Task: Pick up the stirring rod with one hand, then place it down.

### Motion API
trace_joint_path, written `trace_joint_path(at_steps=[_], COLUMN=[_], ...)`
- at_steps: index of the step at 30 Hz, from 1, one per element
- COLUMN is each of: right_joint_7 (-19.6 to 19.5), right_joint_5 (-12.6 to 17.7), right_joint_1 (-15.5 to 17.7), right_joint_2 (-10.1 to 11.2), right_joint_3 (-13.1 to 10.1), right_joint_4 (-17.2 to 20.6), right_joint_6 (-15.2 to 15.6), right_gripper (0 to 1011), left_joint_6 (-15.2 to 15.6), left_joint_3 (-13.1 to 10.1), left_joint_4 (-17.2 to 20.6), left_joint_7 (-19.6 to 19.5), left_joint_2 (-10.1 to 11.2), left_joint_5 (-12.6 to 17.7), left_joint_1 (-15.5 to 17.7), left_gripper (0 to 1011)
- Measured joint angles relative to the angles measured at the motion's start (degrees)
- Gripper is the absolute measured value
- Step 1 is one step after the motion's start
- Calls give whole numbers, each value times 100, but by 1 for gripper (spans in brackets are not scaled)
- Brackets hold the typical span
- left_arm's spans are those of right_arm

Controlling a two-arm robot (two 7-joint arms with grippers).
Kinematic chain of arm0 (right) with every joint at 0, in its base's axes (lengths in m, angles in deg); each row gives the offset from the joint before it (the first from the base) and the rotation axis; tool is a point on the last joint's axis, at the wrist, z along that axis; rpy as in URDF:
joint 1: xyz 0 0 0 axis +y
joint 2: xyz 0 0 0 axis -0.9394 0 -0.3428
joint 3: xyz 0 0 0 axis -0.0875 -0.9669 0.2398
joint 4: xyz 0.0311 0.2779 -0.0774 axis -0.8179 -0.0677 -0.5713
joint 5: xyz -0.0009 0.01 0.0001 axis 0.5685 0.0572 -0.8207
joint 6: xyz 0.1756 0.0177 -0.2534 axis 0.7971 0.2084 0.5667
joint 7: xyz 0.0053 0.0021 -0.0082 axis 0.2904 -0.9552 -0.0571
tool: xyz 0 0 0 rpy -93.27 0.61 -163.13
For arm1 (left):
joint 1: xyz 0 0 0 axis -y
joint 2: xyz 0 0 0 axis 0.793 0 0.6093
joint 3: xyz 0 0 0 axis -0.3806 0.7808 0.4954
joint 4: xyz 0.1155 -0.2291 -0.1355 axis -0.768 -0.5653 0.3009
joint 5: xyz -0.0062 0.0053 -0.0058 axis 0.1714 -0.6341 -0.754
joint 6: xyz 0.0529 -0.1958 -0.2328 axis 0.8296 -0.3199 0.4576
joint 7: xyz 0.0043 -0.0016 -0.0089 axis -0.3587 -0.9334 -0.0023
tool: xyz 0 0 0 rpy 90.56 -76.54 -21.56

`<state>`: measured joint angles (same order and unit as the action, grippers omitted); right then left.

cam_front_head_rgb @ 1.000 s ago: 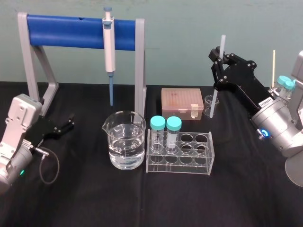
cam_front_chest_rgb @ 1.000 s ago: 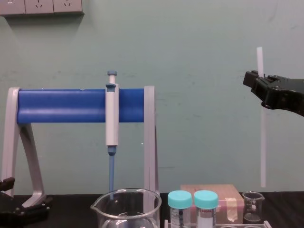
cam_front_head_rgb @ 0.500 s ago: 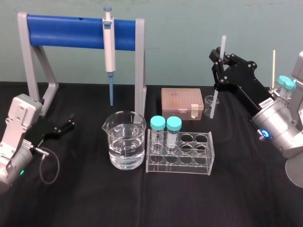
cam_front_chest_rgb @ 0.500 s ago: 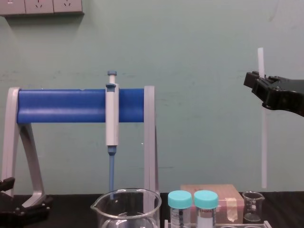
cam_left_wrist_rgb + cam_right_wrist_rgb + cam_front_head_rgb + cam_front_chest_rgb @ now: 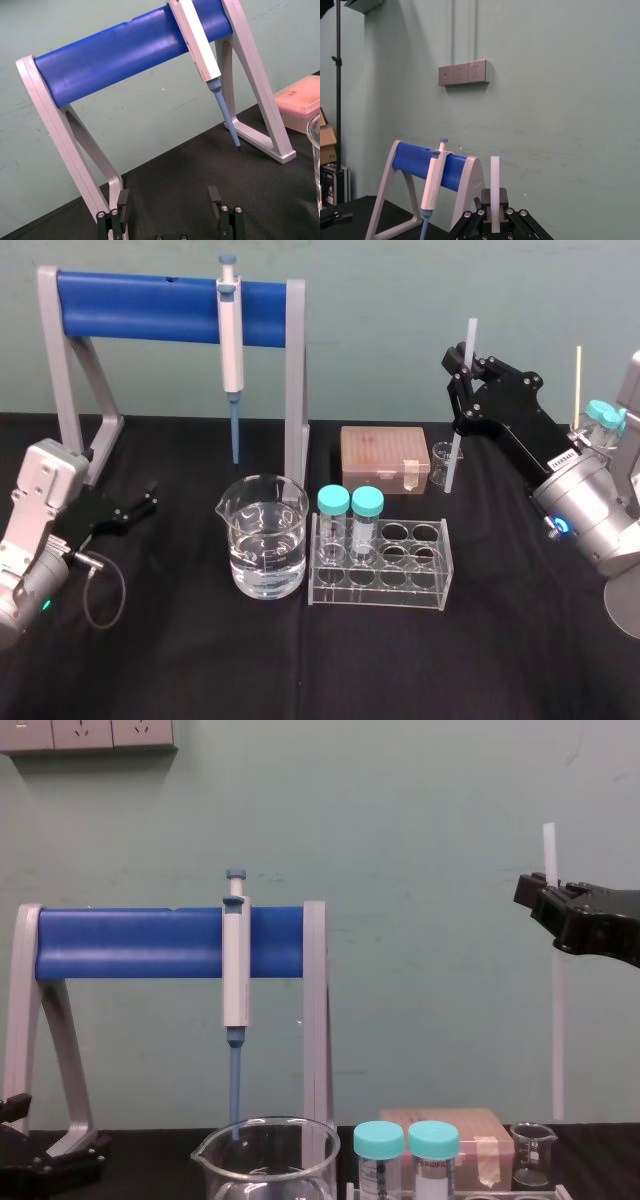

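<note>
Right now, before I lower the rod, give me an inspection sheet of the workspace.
Surface: black table, no spills seen.
Job's things: stirring rod upright, lower end near the small beaker; whether it is inside cannot be told.
Clutter: water-filled large beaker, tube rack with two capped tubes, pink box, pipette hanging on the blue stand.
Grippers: right gripper shut on the stirring rod's upper part; left gripper open, idle low at the left.
Cables: grey loop by the left wrist.
Surroundings: green wall, sockets.

A pipette [image 5: 231,335] hangs on the blue stand [image 5: 140,305] behind the water beaker [image 5: 264,537].
</note>
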<state>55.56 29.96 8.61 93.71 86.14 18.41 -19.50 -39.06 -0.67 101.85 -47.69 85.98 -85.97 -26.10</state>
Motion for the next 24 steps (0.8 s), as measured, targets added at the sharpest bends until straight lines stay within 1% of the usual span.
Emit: trace_joint_path(at_steps=[21,24], right_joint_7=[59,118], right_joint_5=[34,88], right_joint_1=[42,44], right_joint_2=[71,90], right_joint_3=[1,5], right_joint_4=[38,33], right_joint_6=[17,18], right_gripper=[79,79], left_joint_6=[0,0], left_joint_3=[0,0], left_joint_4=[0,0], left_joint_7=[0,0], left_joint_2=[0,0], left_joint_5=[0,0], left_joint_1=[0,0], left_gripper=[1000,1000])
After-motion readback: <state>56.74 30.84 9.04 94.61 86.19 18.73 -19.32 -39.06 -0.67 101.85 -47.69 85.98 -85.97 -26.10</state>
